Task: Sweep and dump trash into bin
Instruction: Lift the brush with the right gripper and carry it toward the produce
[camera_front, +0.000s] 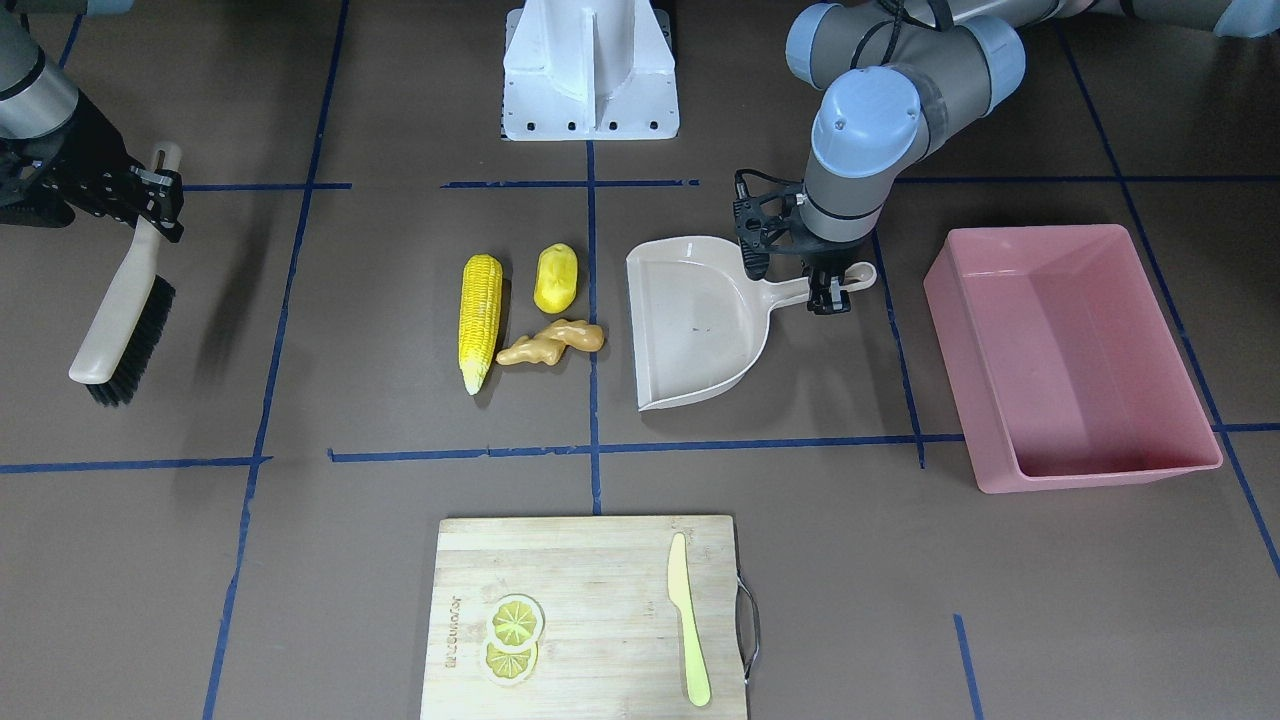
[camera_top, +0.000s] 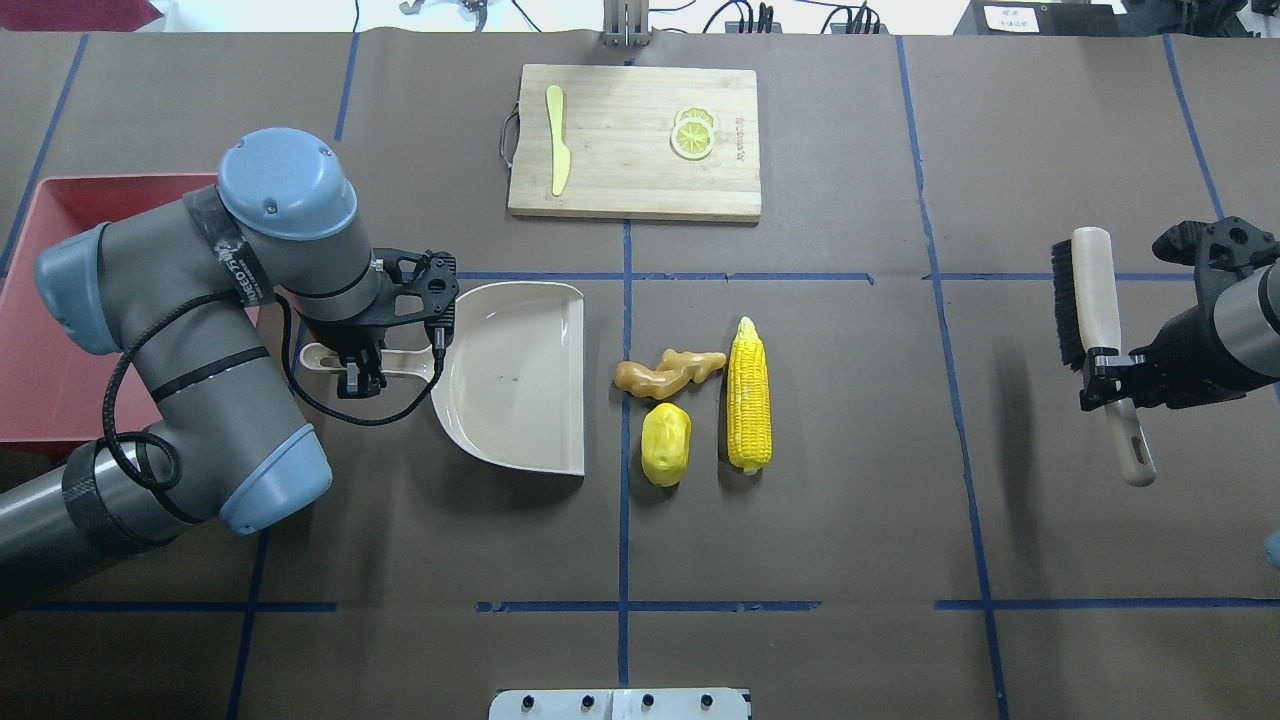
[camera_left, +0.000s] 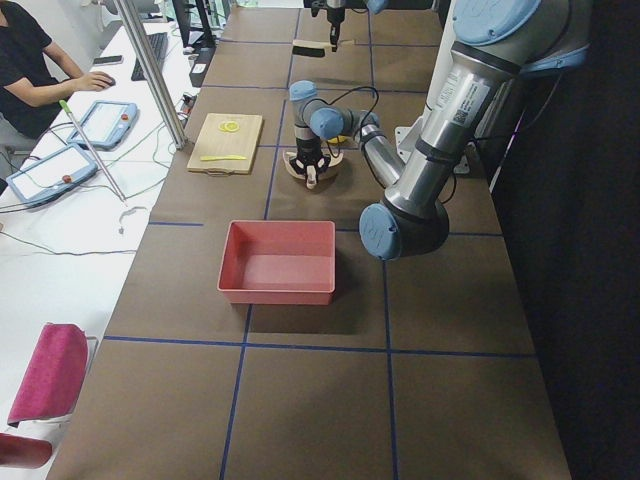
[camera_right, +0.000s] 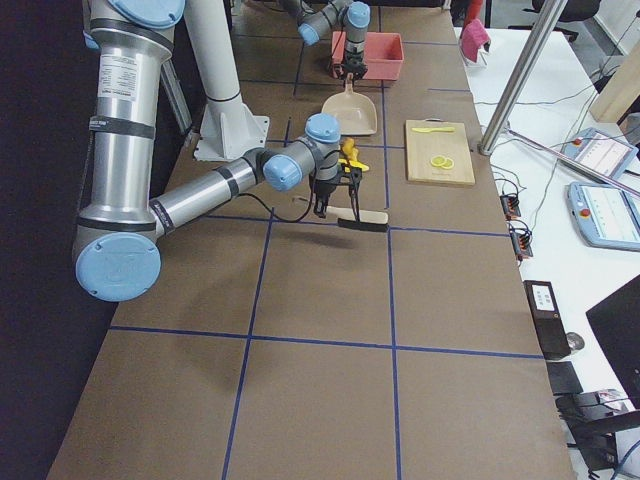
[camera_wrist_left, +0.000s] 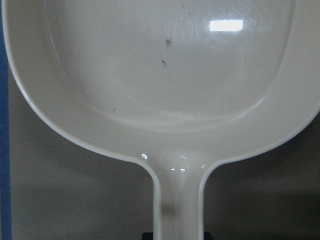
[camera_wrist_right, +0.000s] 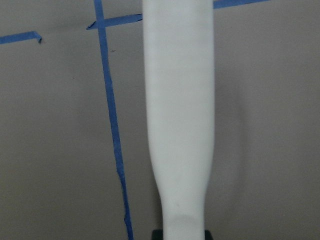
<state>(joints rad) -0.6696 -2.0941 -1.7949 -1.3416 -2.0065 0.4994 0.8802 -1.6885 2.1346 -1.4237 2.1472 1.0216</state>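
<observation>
The trash lies mid-table: a corn cob (camera_front: 481, 320) (camera_top: 749, 392), a yellow potato-like piece (camera_front: 556, 278) (camera_top: 666, 443) and a tan ginger root (camera_front: 553, 342) (camera_top: 668, 370). Beside them a beige dustpan (camera_front: 695, 320) (camera_top: 520, 375) is held above the table, its mouth towards the trash. My left gripper (camera_front: 828, 290) (camera_top: 362, 368) is shut on the dustpan's handle (camera_wrist_left: 180, 200). The pink bin (camera_front: 1070, 355) (camera_top: 40, 300) stands beyond that arm. Far on the other side, my right gripper (camera_front: 150, 200) (camera_top: 1110, 375) is shut on the handle of a black-bristled brush (camera_front: 125, 310) (camera_top: 1090, 310), held above the table.
A wooden cutting board (camera_front: 590, 620) (camera_top: 635, 140) with lemon slices (camera_front: 513, 635) and a pale yellow knife (camera_front: 688, 620) lies at the operators' edge. The white robot base (camera_front: 590, 70) stands behind the trash. Blue tape lines cross the brown table.
</observation>
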